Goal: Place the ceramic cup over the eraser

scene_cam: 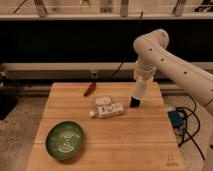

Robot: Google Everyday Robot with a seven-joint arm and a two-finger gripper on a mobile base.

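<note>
Gripper well above the table, right of centre, finger state cannot be told | cup at the arm's tip, above the eraser | bottles just left | green plate near left | reddish-brown object far left

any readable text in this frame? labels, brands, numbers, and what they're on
Nothing can be quoted.
White labelled bottle: dark print on the label, too blurred to read.
White box behind it: dark marks, unreadable.
Wooden table: small mark near the front right corner, too small to read.
Green bowl, reddish-brown object, robot arm: no text visible.
The gripper hangs over the table right of the bottle, unmarked.
</note>
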